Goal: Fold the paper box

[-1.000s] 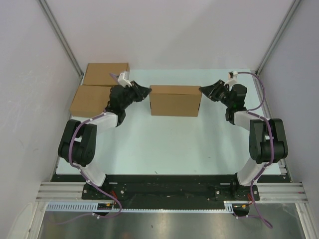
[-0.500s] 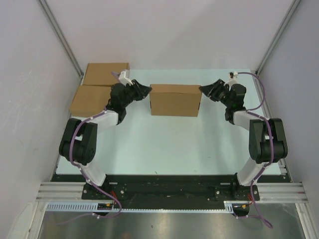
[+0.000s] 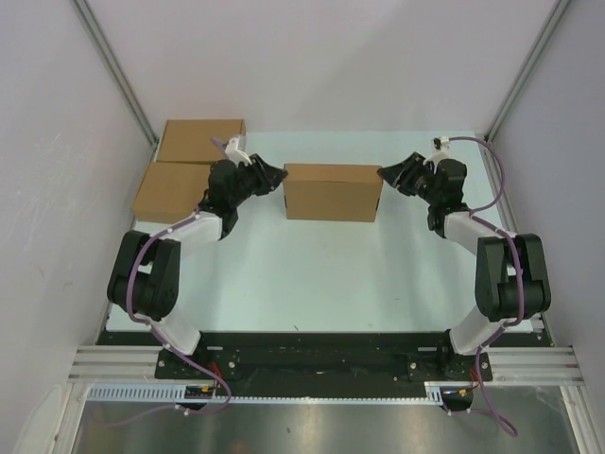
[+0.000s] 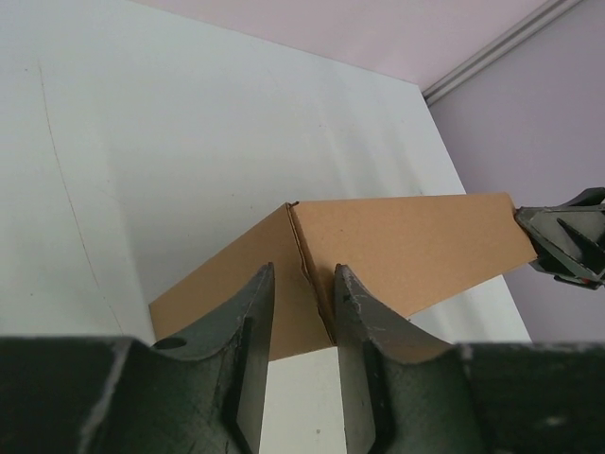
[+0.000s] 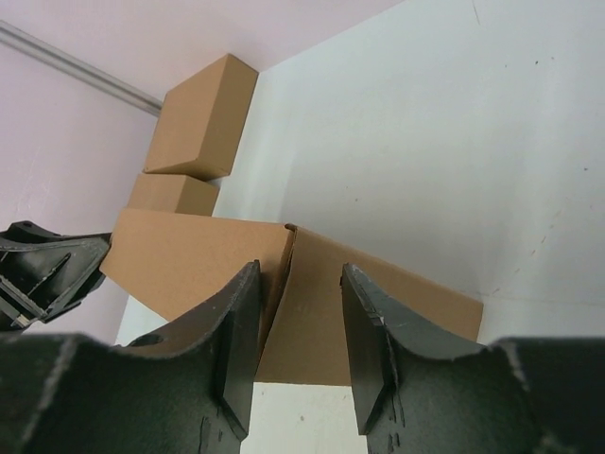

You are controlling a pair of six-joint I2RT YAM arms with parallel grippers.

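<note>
The paper box (image 3: pixel 333 194) is made up and shut, standing on the table's middle at the back. My left gripper (image 3: pixel 281 175) is at its left end and my right gripper (image 3: pixel 383 171) at its right end. In the left wrist view the left gripper (image 4: pixel 302 270) is open, its fingers flanking the near corner edge of the box (image 4: pixel 416 246) with nothing clamped. The right wrist view has the right gripper (image 5: pixel 301 270) open too, pointing at the opposite corner of the box (image 5: pixel 189 255). Each wrist view catches the other gripper's tips at the box's far end.
Two other plain brown boxes sit at the back left, one (image 3: pixel 200 140) against the rear wall and one (image 3: pixel 172 189) just in front of it by the left arm. White walls close the table on the left, rear and right.
Both grippers' jaws have opened a little at the box's ends. The arms' elbows have shifted slightly. The box has stayed put.
</note>
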